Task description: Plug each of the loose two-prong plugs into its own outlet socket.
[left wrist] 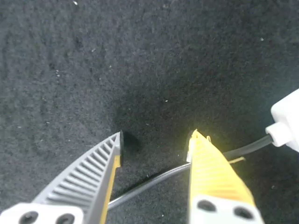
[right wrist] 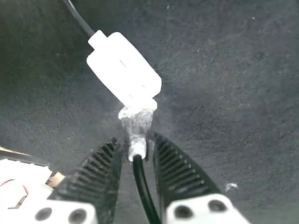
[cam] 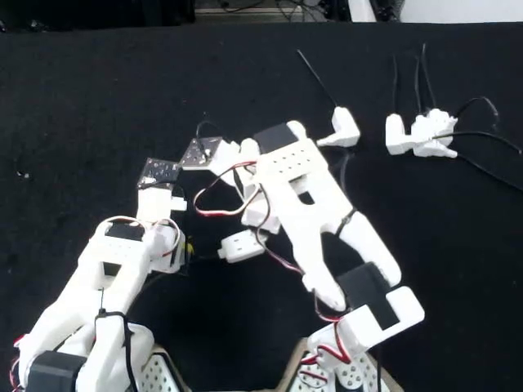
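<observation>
**Black-cloth bench: one pairing at the socket, others outstanding**

Black cloth (cam: 82, 98) is seen to cover the whole work surface, with both arms brought in over its near-centre.

Progress: In the right wrist view, one plug (right wrist: 135, 120) is seen butted end-on against a white socket block (right wrist: 124, 70), and no prongs are exposed. It is judged seated or very nearly so; full insertion cannot be confirmed. The same pairing is taken to be the white piece (cam: 243, 245) between the two arms in the high view. Toward the far right of the table, a second plug (cam: 345, 128) is seen lying by itself, unconnected. Beyond it, a cluster of white connectors (cam: 421, 135) is noted with several cables; whether anything there is mated cannot be told. At least one plug is therefore judged left to do.

End effectors: The right gripper (right wrist: 135, 139) is shut, with the plug's cable neck between its fingers. Thin dark gaps are seen on both sides, but a pinch is judged rather than a loose flank. The left gripper (left wrist: 157, 134) is part open and nothing is held. A black cable (left wrist: 154, 179) is seen passing on the cloth between its fingers, leading to a white connector end (left wrist: 286, 119) just beside it.
</observation>
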Motion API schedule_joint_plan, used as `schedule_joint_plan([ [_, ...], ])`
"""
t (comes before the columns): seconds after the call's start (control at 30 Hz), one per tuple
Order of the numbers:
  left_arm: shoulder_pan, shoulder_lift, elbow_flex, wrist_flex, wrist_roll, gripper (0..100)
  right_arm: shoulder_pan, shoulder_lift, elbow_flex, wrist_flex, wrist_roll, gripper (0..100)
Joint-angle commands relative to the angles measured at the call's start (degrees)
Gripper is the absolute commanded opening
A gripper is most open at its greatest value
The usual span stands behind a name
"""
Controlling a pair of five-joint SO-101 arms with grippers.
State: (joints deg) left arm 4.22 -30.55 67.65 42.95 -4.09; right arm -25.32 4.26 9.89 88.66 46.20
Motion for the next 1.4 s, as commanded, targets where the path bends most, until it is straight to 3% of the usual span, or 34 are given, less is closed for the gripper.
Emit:
schedule_joint_plan([
  [0.0,1.19,0.18,-0.84,0.97,-0.7,23,-0.79,-0.31,0.04,-0.88,0.53,1.0],
  [0.67,1.19,0.18,-0.84,0.97,-0.7,23,-1.23,-0.22,3.56,-4.31,0.62,1.0],
  [0.87,1.19,0.18,-0.92,0.97,-0.7,23,-5.63,-0.22,3.56,-3.96,0.18,1.0],
  [1.17,1.19,0.18,-0.92,0.97,-0.7,23,-6.51,0.13,3.47,-4.04,-1.67,1.0],
  [1.37,1.19,0.18,-0.92,0.97,-0.7,23,-9.05,6.02,1.45,-4.31,-5.89,1.0],
])
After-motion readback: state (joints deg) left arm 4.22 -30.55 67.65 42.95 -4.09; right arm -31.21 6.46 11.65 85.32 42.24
